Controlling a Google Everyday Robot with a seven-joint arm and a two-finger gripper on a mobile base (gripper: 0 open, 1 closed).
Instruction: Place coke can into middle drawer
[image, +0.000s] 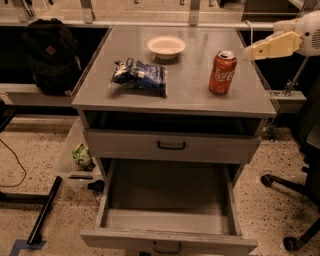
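Observation:
The coke can (222, 72), red with white script and a silver top, stands upright on the right side of the grey cabinet top (190, 95). The middle drawer (167, 220) is pulled out wide below, and its grey floor is bare. My gripper (251, 52), cream-coloured, reaches in from the upper right edge. It hangs just right of the can's top and a little above it, not touching it.
A blue-and-white snack bag (140, 76) and a white bowl (166, 46) sit on the cabinet top. The shallower upper drawer front (171, 146) is closed. A black backpack (50, 55) stands at the left. An office chair base (295, 210) is at the right.

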